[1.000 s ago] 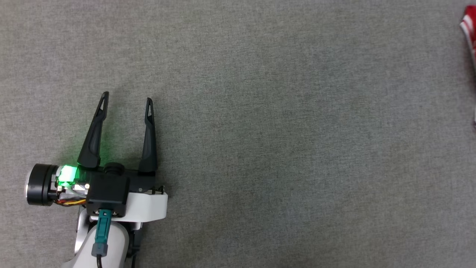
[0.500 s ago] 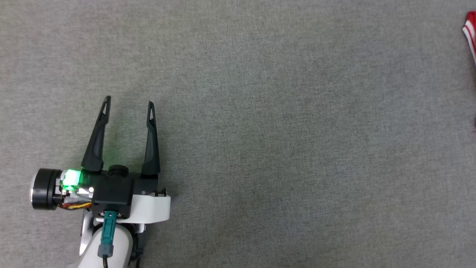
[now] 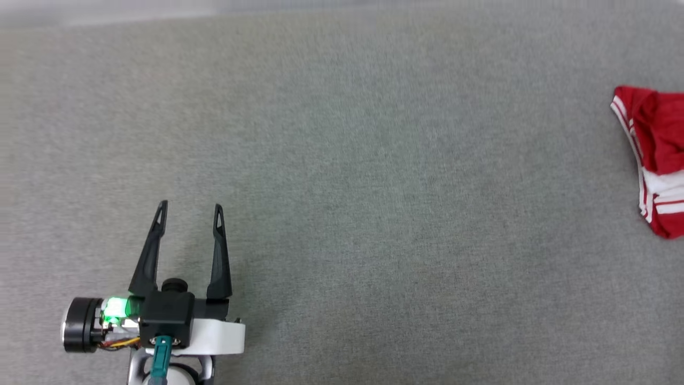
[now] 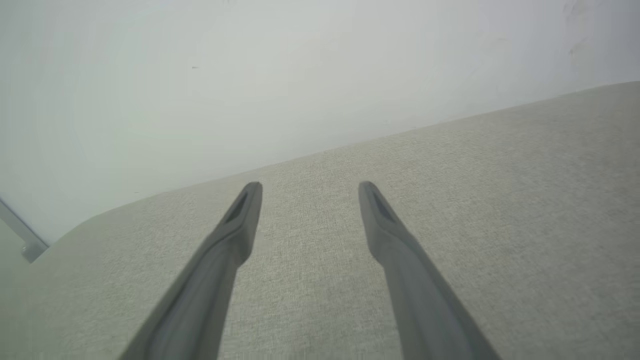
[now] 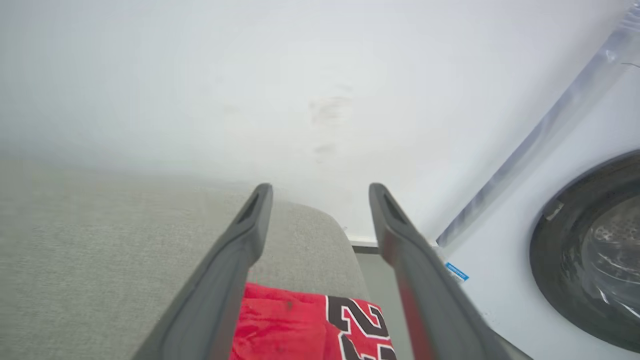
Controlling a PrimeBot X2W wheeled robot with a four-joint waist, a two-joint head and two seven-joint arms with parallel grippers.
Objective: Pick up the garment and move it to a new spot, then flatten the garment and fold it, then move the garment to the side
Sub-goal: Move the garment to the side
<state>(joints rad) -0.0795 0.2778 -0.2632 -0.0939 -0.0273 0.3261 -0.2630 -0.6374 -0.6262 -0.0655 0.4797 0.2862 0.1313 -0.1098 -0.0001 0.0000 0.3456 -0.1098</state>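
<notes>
- T-shirt [image 3: 660, 139] lies on the grey fabric bench [image 3: 374, 187] at the far R edge of head view. It's crumpled, not flat, and partly cut off by the frame.
- Seen there: red body, red-white striped trim [image 3: 629, 133] along the edge facing mid-bench, white band lower down.
- R fingers [image 5: 225, 280] are spread wide w/ no cloth pinched btwn them. Tips stand in the air over the bench's rounded corner, white wall [image 5: 250, 75] behind.
- In R wrist view the T-shirt sits low in frame, in the gap btwn the two R fingers near their bases and below them.
- Red cloth there shows black, white-outlined lettering [image 5: 357, 320] face up. Only the finger on the left overlaps the cloth's side in that view; whether it touches it, can't tell.
- T-shirt is short of the R fingertips; bare grey fabric lies btwn its far edge and the bench corner.
- White washing machine [image 5: 500, 260] w/ dark round door stands just beside that corner, on the R of R wrist view.
- L fingers [image 3: 218, 256] are also wide apart and hold nothing. They're at lower L of head view, pointing up-frame over bare bench.
- L fingers are well apart from the T-shirt, w/ most of the bench's visible width btwn them.
- L wrist view: both L fingers over plain grey fabric, bench's far edge and wall ahead of the tips.
- Green light [image 3: 113, 309] is lit on the L wrist, beside the finger bases.
</notes>
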